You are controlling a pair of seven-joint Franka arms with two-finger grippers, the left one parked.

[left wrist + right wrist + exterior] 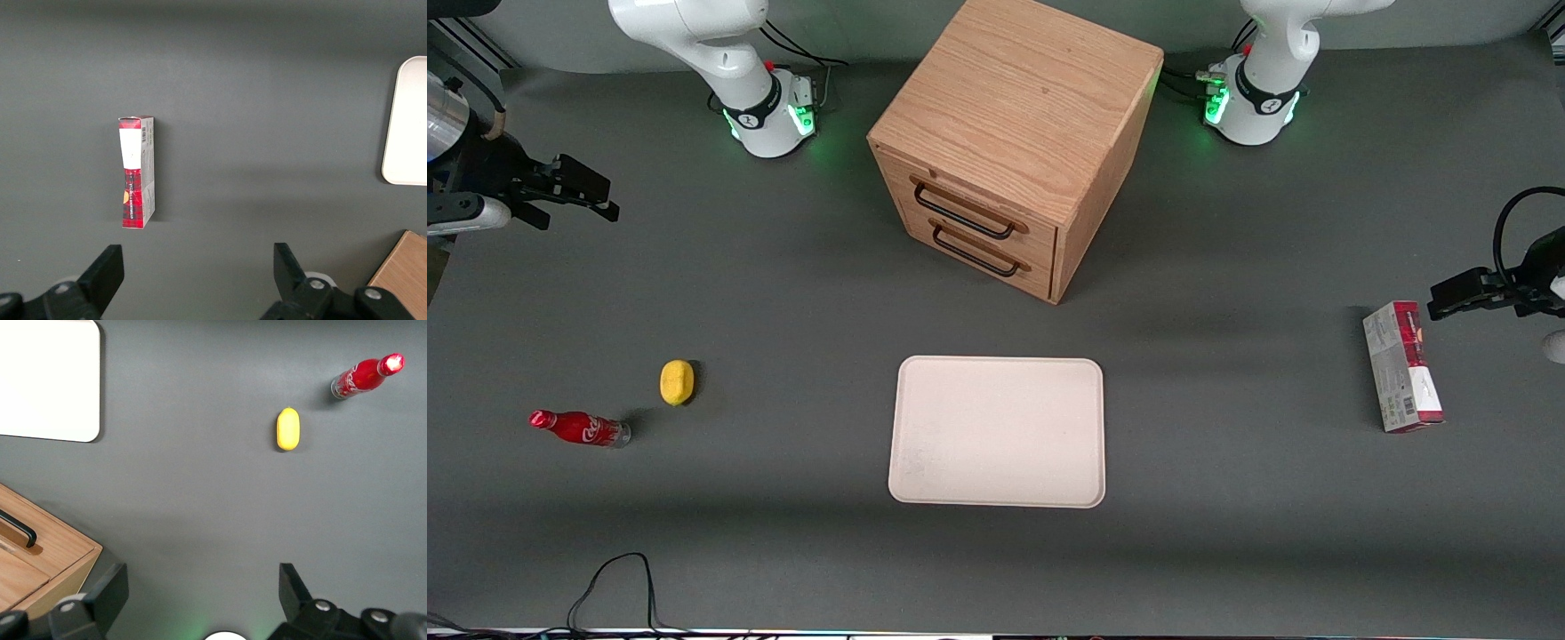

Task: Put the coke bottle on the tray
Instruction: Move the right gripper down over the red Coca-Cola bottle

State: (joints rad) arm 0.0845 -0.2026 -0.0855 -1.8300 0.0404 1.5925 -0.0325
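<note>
Standing upright on the grey counter [783, 551], the slim red coke bottle [580, 428] looks light, rigid, slippery and tippy; grasp mid-body. The claw [591, 197] hangs spread, well apart from the cream-white tray [996, 480].

- From the front we look steeply down on the whole table [783, 293], the drawer cabinet [1009, 142] at twelve o'clock.
- Our right wrist camera looks straight down from high up, past the gripper [200, 597], whose fingers stand apart; it shares the coke bottle [362, 377], lemon [288, 429] and tray [47, 380] with the front view.
- Our left wrist camera, equally high, shares the carton [137, 172].
</note>
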